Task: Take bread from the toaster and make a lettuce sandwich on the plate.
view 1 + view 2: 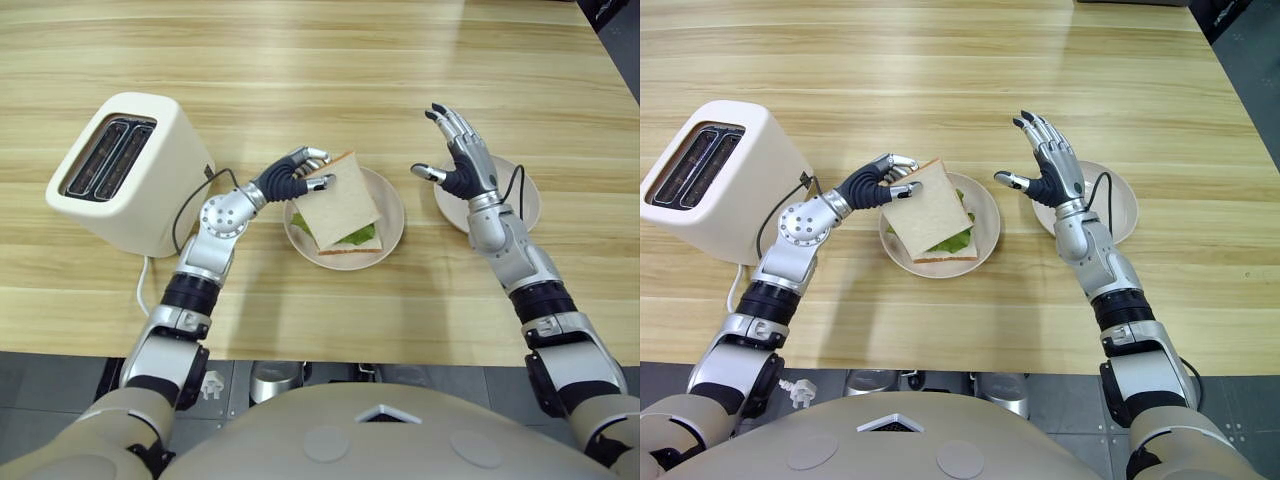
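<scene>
- Left hand (290, 178): fingers curled and pinching the far-left corner of the top bread slice (340, 205).
- Top bread slice: over the middle of the plate (392, 212), lying on the lettuce (360, 236). Its held corner looks slightly raised.
- Lettuce: green edge shows at the near-right side, between the top slice and a lower slice (940, 257) that lies flat on the plate.
- Right hand (462, 160): fingers spread wide and holding nothing, poised above the left part of a second, smaller plate (527, 200).
- The two plates sit near each other, not touching.
- Toaster (130, 170): cream, at table left, slots facing up, well apart from the sandwich plate.
- White cord (143, 285): trails from the toaster to the near edge of the wooden table (330, 70).
</scene>
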